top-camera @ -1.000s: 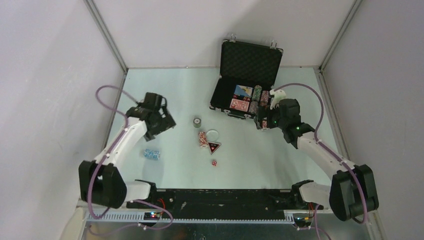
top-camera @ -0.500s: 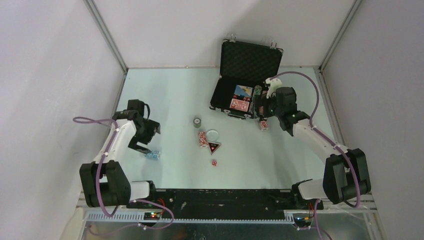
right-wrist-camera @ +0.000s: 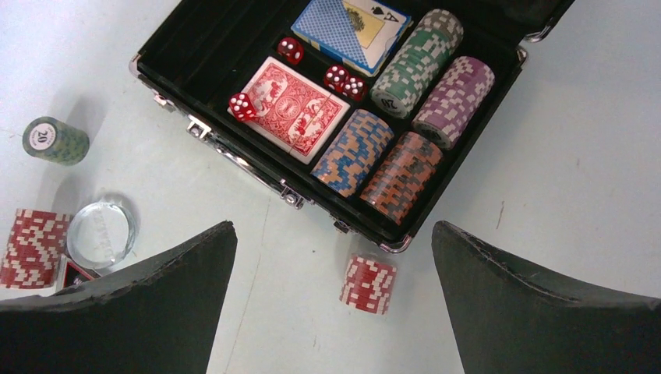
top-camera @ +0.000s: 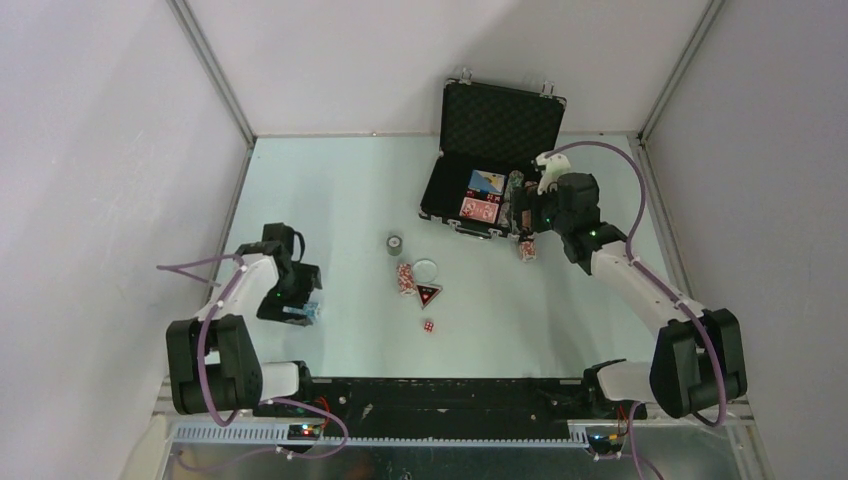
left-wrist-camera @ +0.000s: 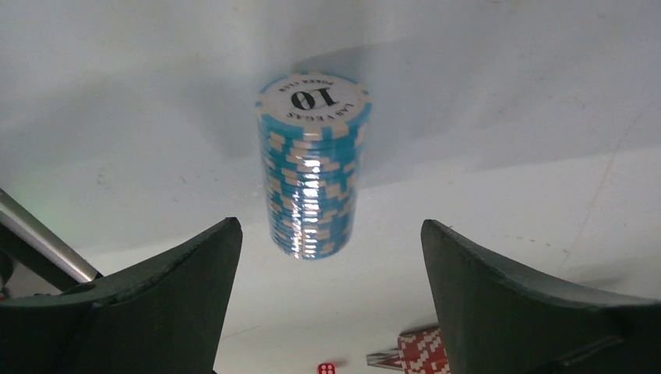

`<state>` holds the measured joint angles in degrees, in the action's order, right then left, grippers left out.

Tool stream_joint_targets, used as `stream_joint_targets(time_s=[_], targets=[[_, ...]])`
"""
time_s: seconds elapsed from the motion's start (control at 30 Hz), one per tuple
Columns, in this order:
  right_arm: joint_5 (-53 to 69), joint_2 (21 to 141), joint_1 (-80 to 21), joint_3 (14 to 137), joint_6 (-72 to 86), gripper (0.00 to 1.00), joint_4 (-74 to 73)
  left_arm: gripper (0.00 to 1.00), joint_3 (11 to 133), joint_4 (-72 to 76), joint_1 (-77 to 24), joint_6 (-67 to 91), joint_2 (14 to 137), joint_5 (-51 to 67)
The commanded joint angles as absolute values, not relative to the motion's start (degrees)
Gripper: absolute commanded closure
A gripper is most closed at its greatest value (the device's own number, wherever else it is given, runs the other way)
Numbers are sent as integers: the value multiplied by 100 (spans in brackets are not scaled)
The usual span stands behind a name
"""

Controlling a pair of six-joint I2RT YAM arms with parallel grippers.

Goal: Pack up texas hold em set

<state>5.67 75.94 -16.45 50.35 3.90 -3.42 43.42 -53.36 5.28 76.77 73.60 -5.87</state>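
Case: the small black briefcase with silver trim lay open at the far right of the pale table, its foam-lined lid standing up behind.
In the case: a blue card deck, a red card deck and four red dice sat beside four striped chip stacks lying on their sides: green, purple, blue-and-orange and orange-and-grey.
Right gripper: the right gripper hung above the case's near right corner, fingers spread wide and holding nothing.
Stray red stack: a red-and-white chip stack sat on the table just beside that corner.
Left gripper: the left gripper was low over the near left of the table, fingers spread apart.
Blue stack: a light-blue-and-white chip stack marked 10 lay in line with the gap, just ahead of the tips and untouched.
Mid-table: a grey-green chip stack marked 20, a second red-and-white stack, a clear round disc, a dark triangular token and a lone red die lay grouped together, well apart from the case.
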Motion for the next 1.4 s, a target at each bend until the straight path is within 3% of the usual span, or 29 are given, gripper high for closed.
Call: stream_joint_targets(time_s=[0.0,0.23,0.37,0.47,0.73,0.83,0.9,1.03,1.37], targets=[[457,7275,-1638,5006,285,1,-277,9,4114,-4939,584,8097,7282,-861],[492,7313,-1735,4998,335,1,-88,12,4246,-5012,590,8023,7419,-1579],[466,7327,-1839,5027,339,1,-145,22,4043,-4782,590,7981,7321,-1623],[369,7275,-1960,5025,288,1,-286,41,3780,-4274,595,7960,7288,-1460],[187,7097,-2142,4908,226,1,-426,47,3827,-3925,553,7554,7407,-1427],[201,7060,-2186,4888,217,0,-434,61,3964,-3915,493,7392,7569,-1394],[187,7051,-2208,4887,216,1,-381,79,4078,-3914,441,7178,7674,-1406],[247,7105,-2215,4855,310,1,-165,98,4438,-3874,304,6641,7706,-1504],[137,7097,-2213,4938,295,1,-192,100,5892,-4406,-881,5376,7569,-1766]])
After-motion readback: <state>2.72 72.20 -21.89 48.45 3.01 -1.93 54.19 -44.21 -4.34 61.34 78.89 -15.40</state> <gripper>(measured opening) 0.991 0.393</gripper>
